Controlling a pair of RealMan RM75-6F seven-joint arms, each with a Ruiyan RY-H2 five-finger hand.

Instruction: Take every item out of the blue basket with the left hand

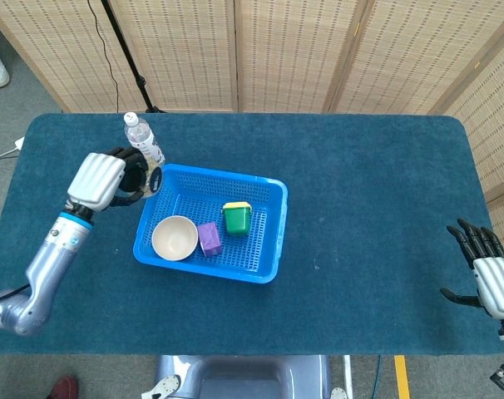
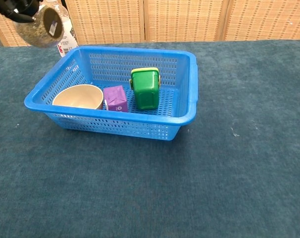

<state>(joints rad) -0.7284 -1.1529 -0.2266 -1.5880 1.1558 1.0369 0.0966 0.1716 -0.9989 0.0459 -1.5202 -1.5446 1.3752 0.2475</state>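
In the head view, the left hand (image 1: pixel 102 179) is above the table (image 1: pixel 377 191), just left of the blue basket (image 1: pixel 273 224), with its fingers wrapped around a dark jar (image 1: pixel 144 178). A water bottle (image 1: pixel 143 141) stands close behind it. Inside the basket are a beige bowl (image 1: pixel 174 238), a purple box (image 1: pixel 209 238) and a green container (image 1: pixel 238 218). The right hand (image 1: pixel 489 278) is at the far right edge, holding nothing, its fingers spread.

In the chest view, the jar (image 2: pixel 39 26) is in the air at the top left, outside the basket (image 2: pixel 184 106), with black fingers (image 2: pixel 16 9) on it. The bowl (image 2: pixel 79 96), box (image 2: pixel 115 98) and container (image 2: pixel 145 88) stay in a row inside.
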